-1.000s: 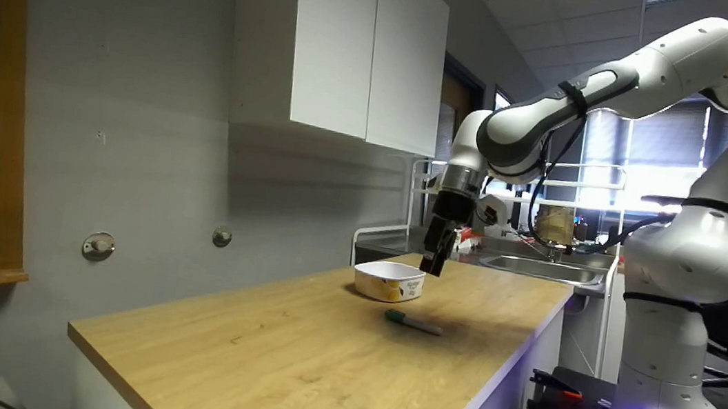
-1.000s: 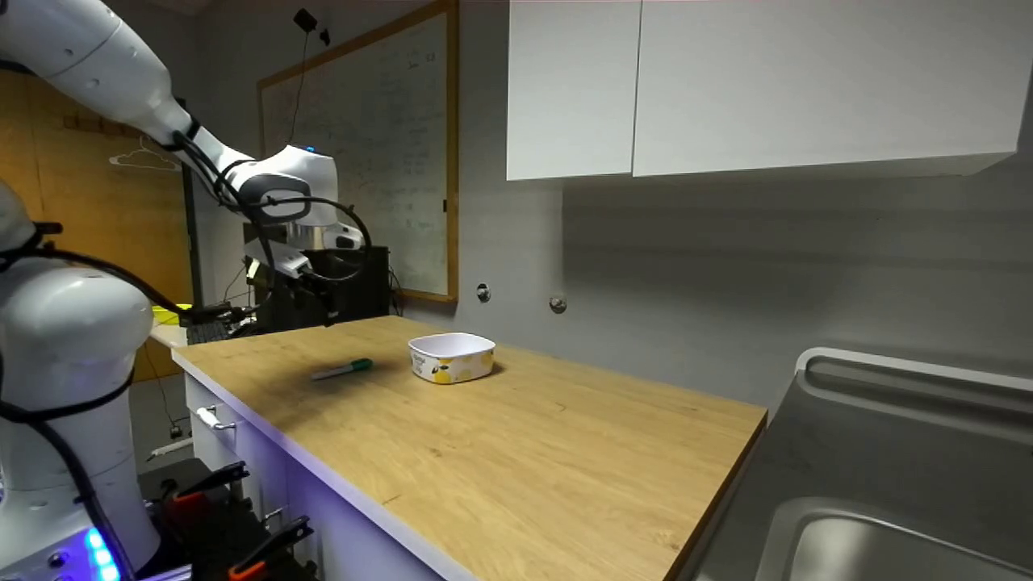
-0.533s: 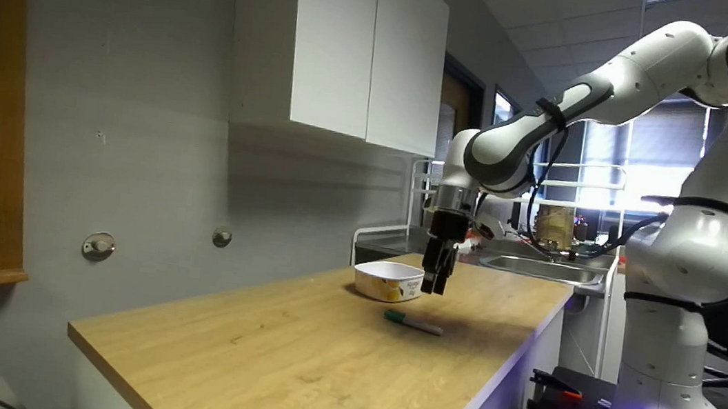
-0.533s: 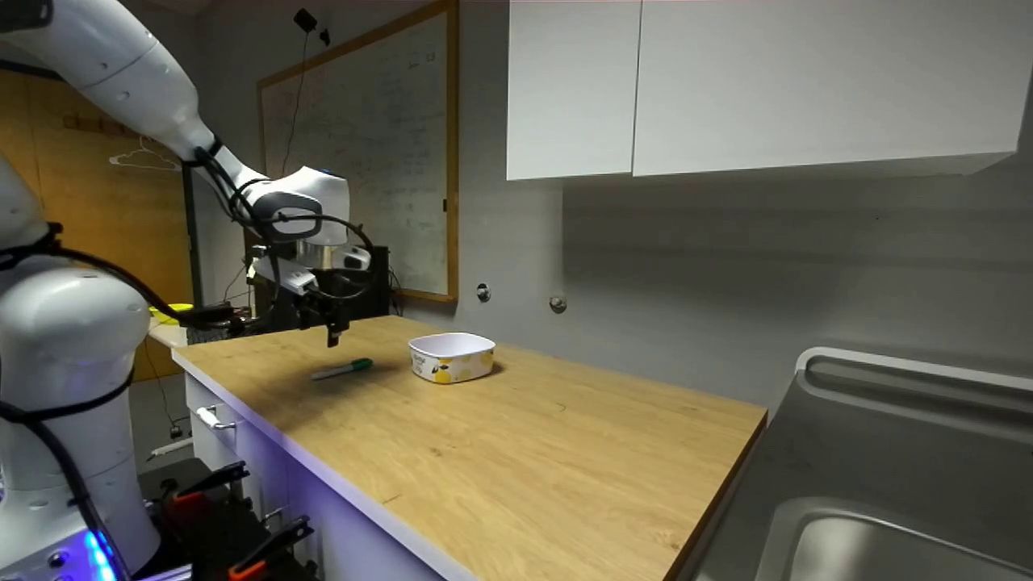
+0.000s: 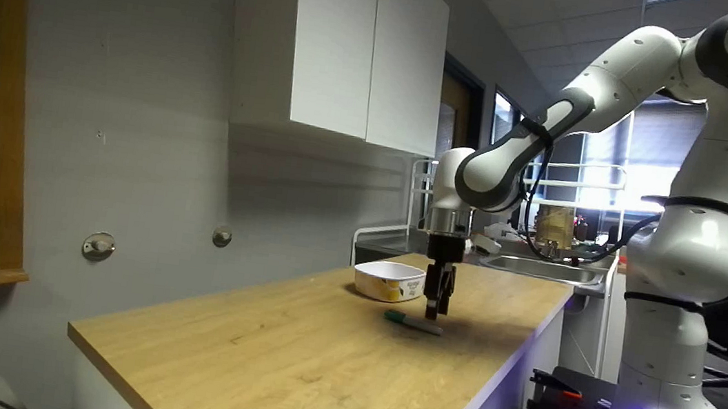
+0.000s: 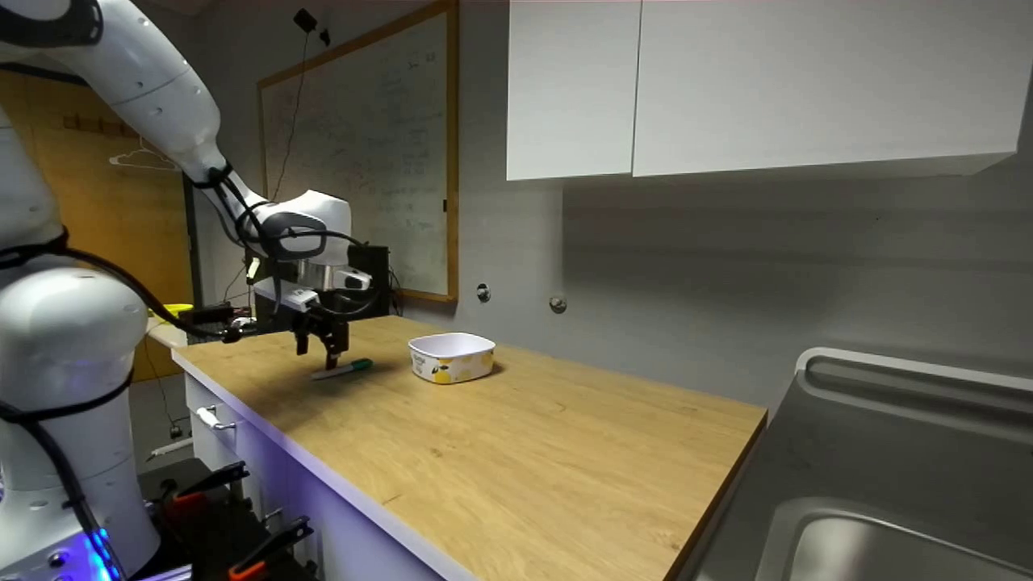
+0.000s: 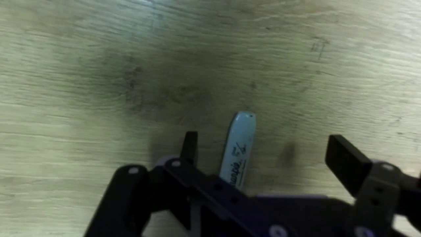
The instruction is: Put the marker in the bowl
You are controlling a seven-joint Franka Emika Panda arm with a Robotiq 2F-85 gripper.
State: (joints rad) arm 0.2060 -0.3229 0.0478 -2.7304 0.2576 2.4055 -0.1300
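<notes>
Change: the fingers (image 7: 348, 166) now stand lower and more upright than a second ago, and reach down to the marker (image 7: 239, 149), close over the table (image 5: 291, 341). The marker and the bowl (image 6: 452, 367) have not moved.

Fingers: spread apart, holding nothing. In the wrist view the marker lies in the gap between them, nearer one finger than the other, with no contact visible. The fingers do not touch the table.

Marker: on the table, near the bowl but apart from it, green end toward the bowl.

Meaning for the task: the approach appears almost complete; the grasp is not yet made. The next move probably calls for closing on the marker, then lifting it over the rim.

Caution: the off-centre marker may slide or turn if one finger meets it first.
</notes>
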